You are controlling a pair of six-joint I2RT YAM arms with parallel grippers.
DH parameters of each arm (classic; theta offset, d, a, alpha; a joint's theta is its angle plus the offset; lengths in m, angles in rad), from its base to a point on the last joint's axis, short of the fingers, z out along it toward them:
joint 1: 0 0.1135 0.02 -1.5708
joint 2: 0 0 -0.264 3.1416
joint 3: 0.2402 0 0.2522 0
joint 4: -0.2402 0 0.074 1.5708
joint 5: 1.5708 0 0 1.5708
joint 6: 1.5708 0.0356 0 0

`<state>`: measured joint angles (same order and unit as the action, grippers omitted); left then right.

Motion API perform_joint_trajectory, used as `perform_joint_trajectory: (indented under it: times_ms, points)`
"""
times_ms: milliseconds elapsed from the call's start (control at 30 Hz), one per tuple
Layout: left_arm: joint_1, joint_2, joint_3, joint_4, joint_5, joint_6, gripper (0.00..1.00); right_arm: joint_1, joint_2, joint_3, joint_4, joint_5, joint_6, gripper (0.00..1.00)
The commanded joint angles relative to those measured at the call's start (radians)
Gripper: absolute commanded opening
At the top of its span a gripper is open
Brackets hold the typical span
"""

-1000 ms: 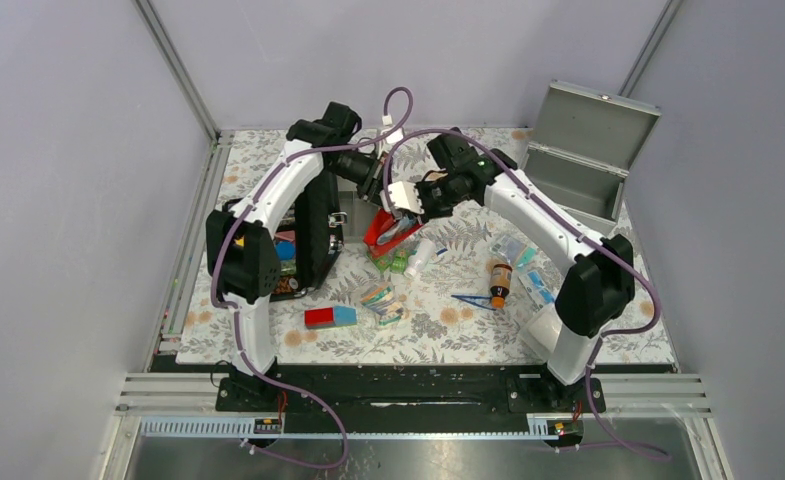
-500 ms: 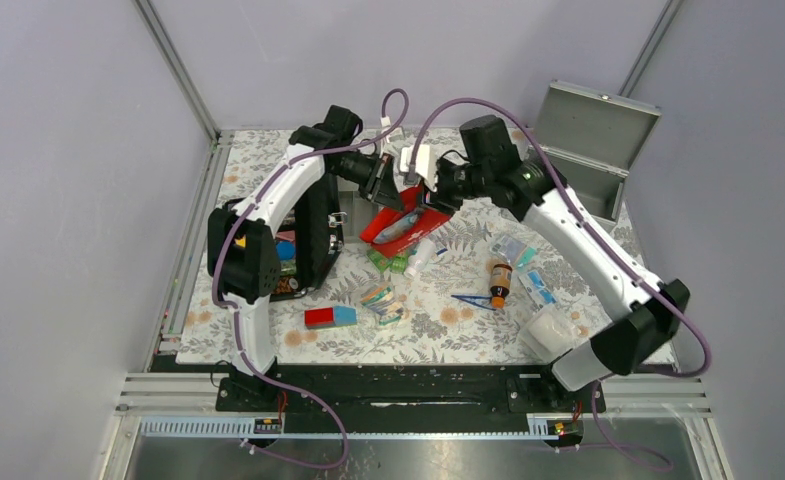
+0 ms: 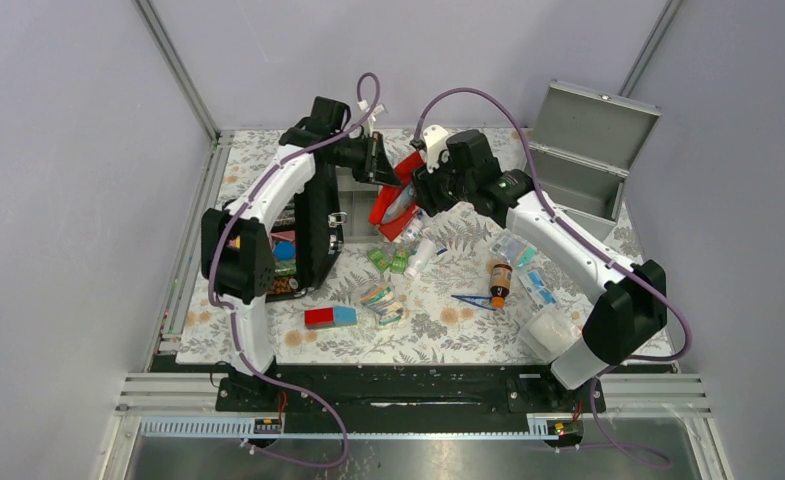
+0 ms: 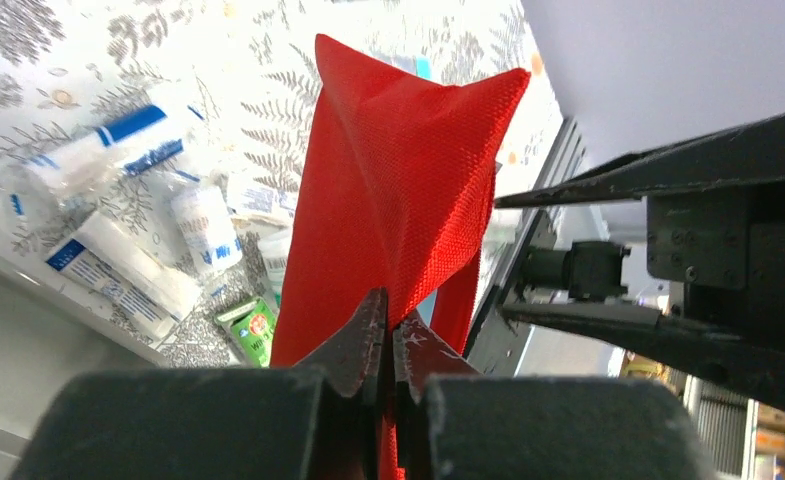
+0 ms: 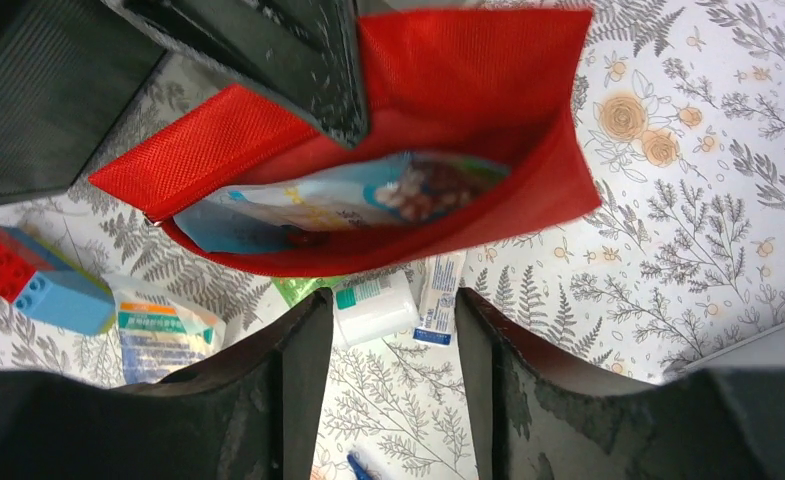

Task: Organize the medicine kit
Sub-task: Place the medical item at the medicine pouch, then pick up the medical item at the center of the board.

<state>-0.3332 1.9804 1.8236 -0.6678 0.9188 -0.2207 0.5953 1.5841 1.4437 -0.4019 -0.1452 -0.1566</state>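
While the left gripper (image 4: 388, 340) has its jaws clamped tight on an edge of the soft red pouch (image 4: 398, 190) and holds it raised over the flowered table (image 3: 448, 325), the right gripper (image 5: 388, 312) hangs just at the pouch's gaping mouth, jaws apart and gripping nothing. A blue-and-white packet (image 5: 338, 200) lies inside the pouch. The grey medicine kit (image 3: 573, 175) sits in the far right corner, lid (image 3: 598, 118) up, well apart from both grippers.

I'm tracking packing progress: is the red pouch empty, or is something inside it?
Not empty. The right wrist view looks into the open mouth of the red pouch, where a light blue packet lies inside.
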Motion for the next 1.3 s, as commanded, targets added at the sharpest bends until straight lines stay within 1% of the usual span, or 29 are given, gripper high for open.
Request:
perform_joint_trajectory:
  times_ms: [0, 33, 133, 167, 233, 300, 400, 467, 533, 633, 700, 767, 867, 1000, 1067, 1267]
  points:
    - [0.032, -0.071, 0.002, 0.143, 0.008, -0.156, 0.00, -0.010, -0.022, 0.017, 0.070, 0.021, 0.082, 0.58]
    - [0.035, -0.075, -0.002, 0.139, -0.013, -0.151, 0.00, -0.012, -0.032, 0.021, 0.072, -0.025, 0.075, 0.59]
    - [0.042, -0.087, -0.022, 0.116, -0.100, -0.142, 0.00, -0.018, -0.062, 0.014, 0.065, -0.246, 0.020, 0.64]
    - [0.044, -0.095, -0.031, 0.115, -0.143, -0.142, 0.00, -0.018, -0.072, 0.005, 0.049, -0.298, 0.000, 0.66]
    - [0.044, -0.111, -0.040, 0.107, -0.208, -0.135, 0.00, -0.020, -0.088, -0.027, 0.012, -0.343, -0.026, 0.68]
    - [0.044, -0.133, -0.039, 0.110, -0.248, -0.136, 0.00, -0.024, -0.096, -0.062, -0.049, -0.345, -0.047, 0.69]
    - [0.052, -0.151, -0.023, 0.136, -0.256, -0.192, 0.00, -0.044, -0.088, -0.072, -0.154, -0.281, -0.048, 0.72]
    - [0.054, -0.158, -0.014, 0.164, -0.229, -0.243, 0.00, -0.072, -0.084, -0.095, -0.187, -0.181, -0.022, 0.74]
    - [0.054, -0.167, -0.004, 0.184, -0.221, -0.259, 0.00, -0.113, -0.089, -0.138, -0.203, -0.060, -0.001, 0.74]
    - [0.055, -0.169, 0.018, 0.202, -0.213, -0.253, 0.00, -0.214, -0.097, -0.205, -0.227, 0.012, 0.020, 0.72]
    - [0.054, -0.166, 0.028, 0.203, -0.211, -0.246, 0.00, -0.257, -0.089, -0.234, -0.254, 0.049, -0.033, 0.70]
    - [0.055, -0.169, 0.028, 0.211, -0.208, -0.245, 0.00, -0.262, -0.069, -0.244, -0.301, 0.094, -0.171, 0.66]
    - [0.054, -0.182, 0.013, 0.228, -0.209, -0.243, 0.00, -0.266, -0.040, -0.252, -0.335, 0.195, -0.307, 0.62]
    - [0.049, -0.212, -0.008, 0.227, -0.218, -0.215, 0.00, -0.274, -0.047, -0.286, -0.331, 0.239, -0.395, 0.60]
    - [0.046, -0.221, -0.010, 0.213, -0.222, -0.194, 0.00, -0.285, -0.050, -0.300, -0.349, 0.257, -0.402, 0.60]
    - [0.037, -0.247, -0.027, 0.199, -0.232, -0.147, 0.00, -0.353, -0.102, -0.384, -0.419, 0.234, -0.430, 0.60]
